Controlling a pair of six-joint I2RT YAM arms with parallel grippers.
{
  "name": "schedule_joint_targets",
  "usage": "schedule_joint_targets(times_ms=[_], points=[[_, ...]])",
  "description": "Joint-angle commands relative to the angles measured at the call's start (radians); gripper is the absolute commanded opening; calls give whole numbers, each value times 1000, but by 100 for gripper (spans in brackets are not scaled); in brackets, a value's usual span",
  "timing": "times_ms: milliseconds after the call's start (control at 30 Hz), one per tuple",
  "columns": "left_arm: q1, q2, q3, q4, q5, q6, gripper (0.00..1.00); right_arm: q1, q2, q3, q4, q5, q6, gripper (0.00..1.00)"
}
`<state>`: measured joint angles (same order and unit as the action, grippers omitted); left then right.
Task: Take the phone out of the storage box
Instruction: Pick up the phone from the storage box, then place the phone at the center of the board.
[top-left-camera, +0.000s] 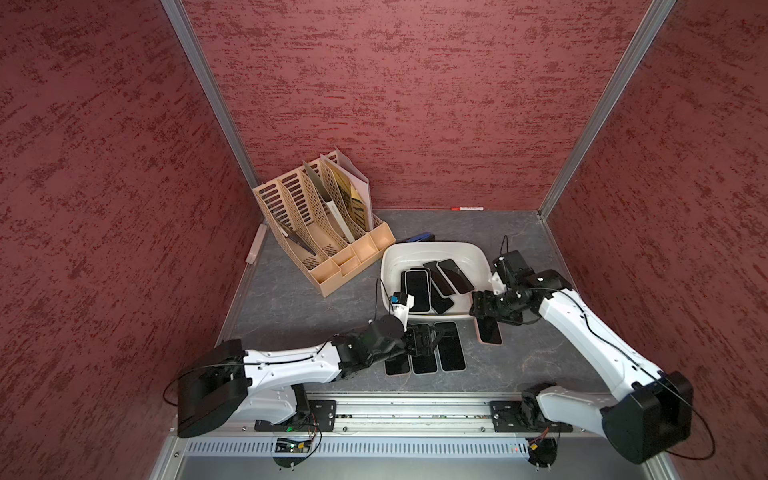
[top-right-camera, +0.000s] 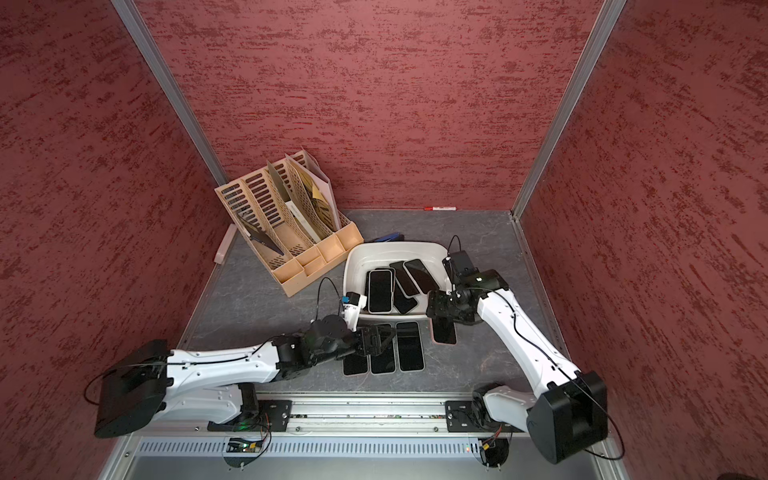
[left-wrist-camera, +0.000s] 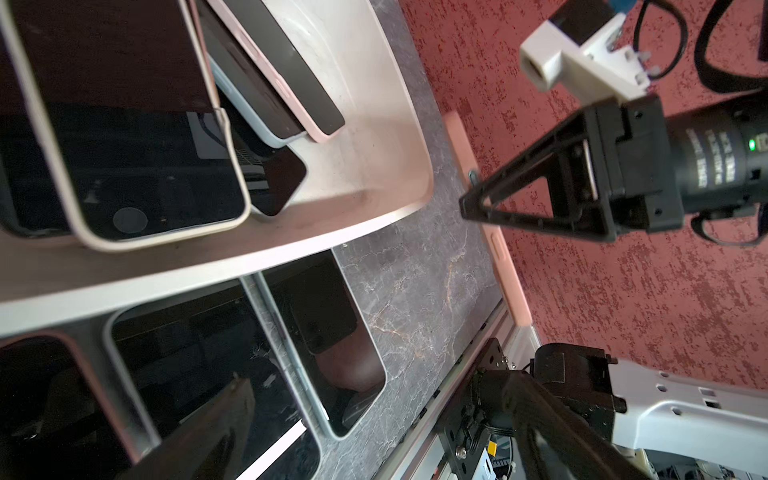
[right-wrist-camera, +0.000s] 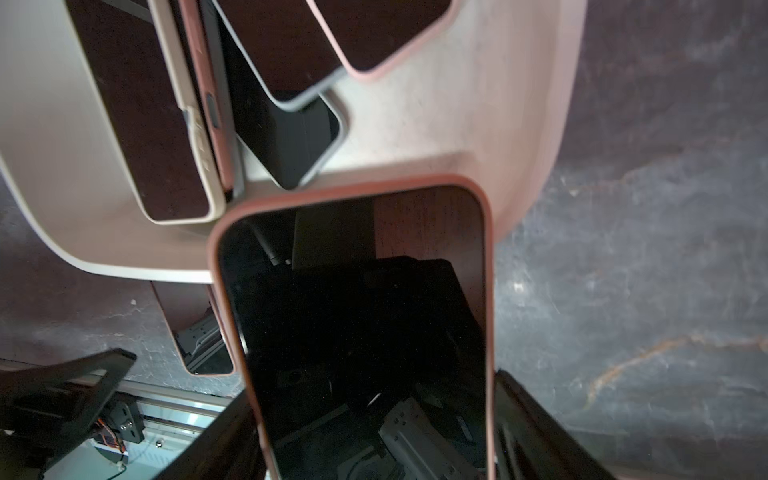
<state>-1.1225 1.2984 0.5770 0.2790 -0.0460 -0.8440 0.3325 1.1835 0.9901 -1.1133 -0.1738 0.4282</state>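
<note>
I have the storage box (top-left-camera: 434, 248) on the worktop (top-left-camera: 291, 307) with several phones (top-left-camera: 417, 289) overlapping in it, the file organizer (top-left-camera: 316, 220) behind it to the left. Three phones (top-left-camera: 451, 347) lie side by side just in front of the box; a fourth phone (top-left-camera: 490, 334) is off its front right corner, in my right end effector (top-left-camera: 485, 321)

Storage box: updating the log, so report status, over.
Left gripper open above three phones laid out on table. Right gripper shut on pink-cased phone, just outside storage box. More phones left inside. Nothing blocking.
</note>
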Motion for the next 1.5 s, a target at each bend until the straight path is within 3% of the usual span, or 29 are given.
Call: schedule_joint_targets(times_ms=[0, 133, 267, 800, 1167, 1467], points=[[6, 77, 85, 104, 85, 56, 100, 7, -46, -65, -26, 24, 27, 57], [3, 135, 128, 143, 93, 58, 100, 39, -44, -63, -23, 37, 55, 57], [1, 109, 110, 138, 56, 48, 100, 49, -19, -83, -20, 37, 58, 57], [-12, -219, -51, -75, -157, 17, 100, 68, 187, -89, 41, 56, 63, 58], [-13, -268, -93, -87, -196, 0, 100, 83, 155, -80, -26, 97, 81, 58], [-13, -295, -106, -110, -196, -7, 100, 91, 306, -35, 35, 107, 52, 60]])
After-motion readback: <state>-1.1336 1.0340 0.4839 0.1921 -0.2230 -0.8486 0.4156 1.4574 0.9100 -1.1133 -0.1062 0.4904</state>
